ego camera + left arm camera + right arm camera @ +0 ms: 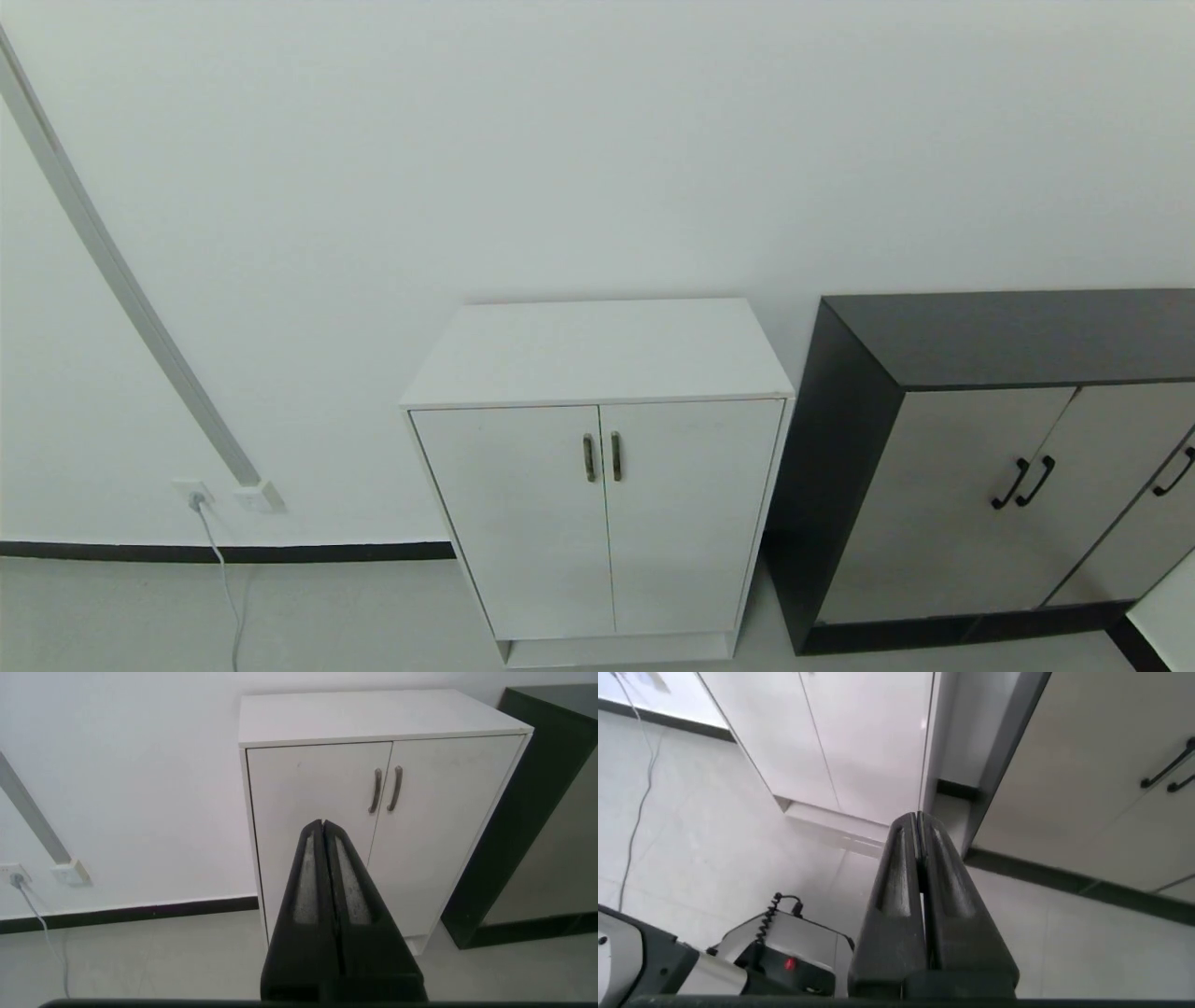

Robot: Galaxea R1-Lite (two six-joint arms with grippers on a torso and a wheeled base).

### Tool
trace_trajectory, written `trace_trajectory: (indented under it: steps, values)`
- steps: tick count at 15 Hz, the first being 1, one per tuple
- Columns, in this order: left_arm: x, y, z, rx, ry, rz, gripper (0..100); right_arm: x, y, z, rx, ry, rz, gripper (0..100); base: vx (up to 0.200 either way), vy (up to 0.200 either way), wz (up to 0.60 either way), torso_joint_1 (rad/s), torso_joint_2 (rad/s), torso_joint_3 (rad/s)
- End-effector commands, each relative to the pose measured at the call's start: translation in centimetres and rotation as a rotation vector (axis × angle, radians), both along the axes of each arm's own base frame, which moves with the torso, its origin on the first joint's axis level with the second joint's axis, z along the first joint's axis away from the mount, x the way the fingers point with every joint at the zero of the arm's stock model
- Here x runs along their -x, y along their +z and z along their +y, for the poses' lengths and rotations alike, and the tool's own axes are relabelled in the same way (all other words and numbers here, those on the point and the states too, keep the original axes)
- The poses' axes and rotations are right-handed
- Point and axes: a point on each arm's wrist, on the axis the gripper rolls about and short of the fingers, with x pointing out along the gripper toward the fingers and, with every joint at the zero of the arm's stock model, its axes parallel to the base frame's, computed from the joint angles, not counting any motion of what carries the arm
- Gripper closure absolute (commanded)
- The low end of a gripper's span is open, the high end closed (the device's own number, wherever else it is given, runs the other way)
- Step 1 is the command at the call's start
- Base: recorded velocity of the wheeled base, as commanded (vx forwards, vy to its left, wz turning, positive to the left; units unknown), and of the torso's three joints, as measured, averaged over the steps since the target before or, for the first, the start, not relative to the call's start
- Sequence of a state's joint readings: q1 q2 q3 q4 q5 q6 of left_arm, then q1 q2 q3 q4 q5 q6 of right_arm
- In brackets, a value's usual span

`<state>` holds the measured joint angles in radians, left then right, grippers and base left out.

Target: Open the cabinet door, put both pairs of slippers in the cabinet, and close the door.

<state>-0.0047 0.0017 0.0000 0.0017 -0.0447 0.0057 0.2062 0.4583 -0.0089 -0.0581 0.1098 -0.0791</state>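
A white two-door cabinet (597, 523) stands against the wall with both doors shut and two vertical metal handles (602, 457) at the middle seam. The left wrist view shows the same cabinet (374, 812) some way ahead of my left gripper (323, 826), which is shut with nothing in it. My right gripper (920, 821) is shut too, empty, held high above the floor in front of the cabinet.
A black cabinet with grey doors and black handles (980, 467) stands close on the white cabinet's right. A wall socket with a cable (201, 504) and a slanted cable duct (121, 280) are on the wall to the left. Grey floor lies in front.
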Motion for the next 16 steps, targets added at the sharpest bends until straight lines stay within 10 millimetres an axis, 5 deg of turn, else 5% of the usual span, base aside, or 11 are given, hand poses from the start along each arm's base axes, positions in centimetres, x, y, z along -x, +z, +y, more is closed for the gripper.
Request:
trace_trajectory:
  steps: [1, 9, 16]
  values:
    - [0.0, 0.0, 0.0, 0.000, 0.000, 0.000, 100, 0.3, -0.5, -0.1, 0.003, 0.002, 0.012, 100, 0.000, 0.000, 0.00, 0.000, 0.00, 0.000]
    - [0.0, 0.0, 0.0, 0.000, 0.000, 0.000, 100, 2.4, -0.8, -0.4, -0.023, -0.217, -0.209, 100, 0.000, 0.000, 0.00, 0.000, 0.00, 0.000]
    - [0.0, 0.0, 0.0, 0.000, 0.000, 0.000, 100, 3.8, -1.1, -0.4, -0.069, -0.240, -0.379, 100, 0.000, 0.000, 0.00, 0.000, 0.00, 0.000]
